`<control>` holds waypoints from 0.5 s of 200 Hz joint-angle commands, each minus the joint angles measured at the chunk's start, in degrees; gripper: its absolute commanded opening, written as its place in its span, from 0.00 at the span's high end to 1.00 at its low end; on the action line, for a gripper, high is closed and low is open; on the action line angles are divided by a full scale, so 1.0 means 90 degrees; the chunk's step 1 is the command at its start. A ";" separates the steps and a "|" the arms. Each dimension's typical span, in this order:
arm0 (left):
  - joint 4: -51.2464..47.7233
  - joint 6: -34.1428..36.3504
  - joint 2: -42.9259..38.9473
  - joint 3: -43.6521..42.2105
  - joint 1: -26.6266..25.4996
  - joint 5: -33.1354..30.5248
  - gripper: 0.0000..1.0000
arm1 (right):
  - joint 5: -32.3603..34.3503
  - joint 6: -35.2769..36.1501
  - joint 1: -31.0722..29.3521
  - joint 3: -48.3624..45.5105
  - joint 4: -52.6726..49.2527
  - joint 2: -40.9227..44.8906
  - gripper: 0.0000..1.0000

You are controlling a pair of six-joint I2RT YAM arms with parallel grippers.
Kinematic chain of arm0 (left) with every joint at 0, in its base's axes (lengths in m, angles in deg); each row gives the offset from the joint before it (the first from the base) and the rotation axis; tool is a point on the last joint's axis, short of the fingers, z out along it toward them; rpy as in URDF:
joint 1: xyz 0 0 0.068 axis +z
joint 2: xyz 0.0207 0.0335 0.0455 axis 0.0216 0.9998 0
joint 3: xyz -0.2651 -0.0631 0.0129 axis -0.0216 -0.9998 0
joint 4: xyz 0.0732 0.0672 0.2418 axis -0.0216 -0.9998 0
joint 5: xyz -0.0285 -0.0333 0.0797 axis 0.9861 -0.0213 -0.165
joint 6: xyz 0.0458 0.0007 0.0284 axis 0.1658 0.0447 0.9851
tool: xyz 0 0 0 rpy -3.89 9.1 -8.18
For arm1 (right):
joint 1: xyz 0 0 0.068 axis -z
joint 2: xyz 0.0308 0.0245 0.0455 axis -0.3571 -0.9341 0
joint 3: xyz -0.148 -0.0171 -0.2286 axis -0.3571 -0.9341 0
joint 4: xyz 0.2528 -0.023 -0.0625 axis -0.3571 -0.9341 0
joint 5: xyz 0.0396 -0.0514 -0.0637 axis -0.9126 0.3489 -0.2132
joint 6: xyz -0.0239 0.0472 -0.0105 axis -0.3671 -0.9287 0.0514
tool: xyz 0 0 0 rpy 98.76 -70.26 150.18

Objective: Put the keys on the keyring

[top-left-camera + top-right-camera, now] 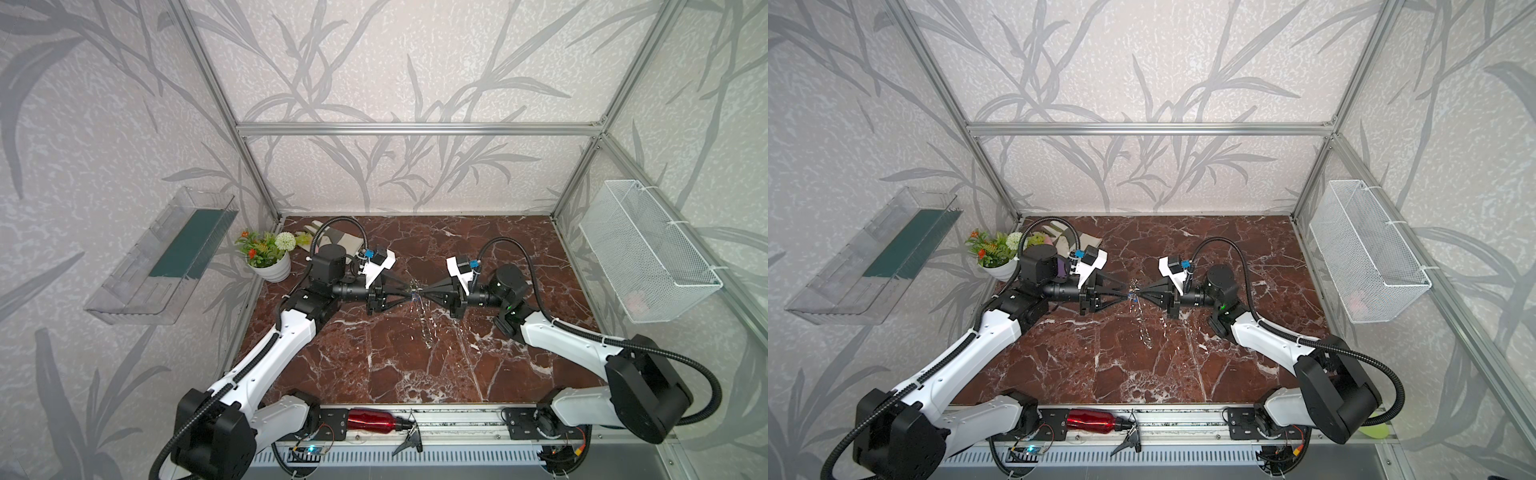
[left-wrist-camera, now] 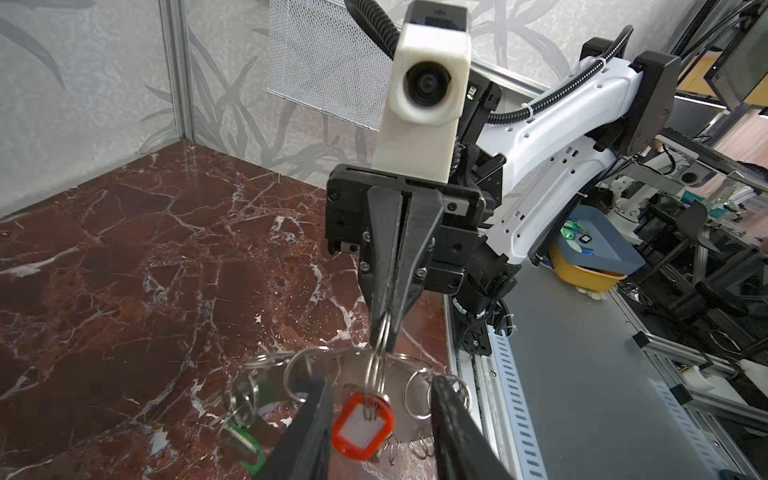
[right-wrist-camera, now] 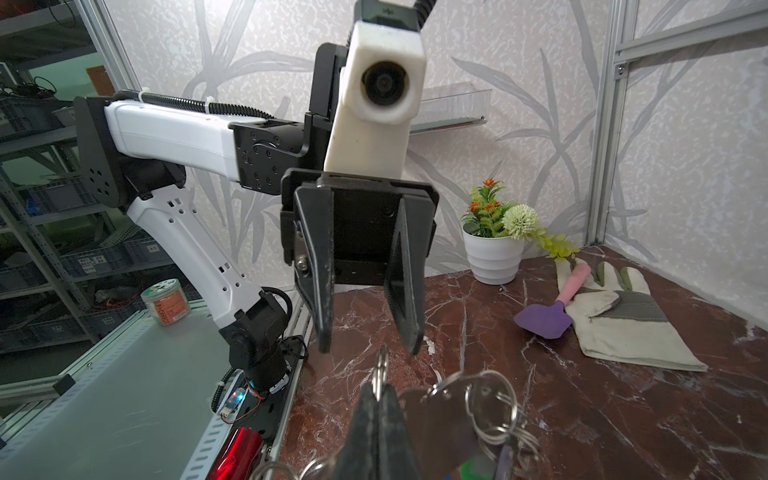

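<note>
The keyring is a grey plate edged with split rings, and it hangs in mid-air over the marble floor between the two grippers. My right gripper is shut on one split ring at the plate's edge. A red-tagged key dangles from that ring. My left gripper faces it tip to tip, open, with the red tag between its fingers and a gap on one side. A green-tagged key hangs from rings further round. In both top views the tips meet mid-table, the left gripper against the right gripper.
A white flower pot, a work glove and a purple trowel lie at the back left. A red bottle rests on the front rail. A mesh basket hangs on the right wall and a clear shelf on the left.
</note>
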 commanded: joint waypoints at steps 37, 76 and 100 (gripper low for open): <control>-0.0304 0.0271 0.0081 0.0236 -0.0116 0.0151 0.65 | -0.0036 -0.0049 -0.0026 0.0175 0.0436 -0.0001 1.00; -0.0382 0.0260 0.0152 0.0290 -0.0164 0.0045 0.80 | -0.0037 -0.0084 -0.0027 0.0182 0.0459 -0.0010 1.00; -0.0378 0.0227 0.0135 0.0272 -0.0195 -0.0001 0.92 | -0.0044 -0.0088 -0.0032 0.0171 0.0464 -0.0010 1.00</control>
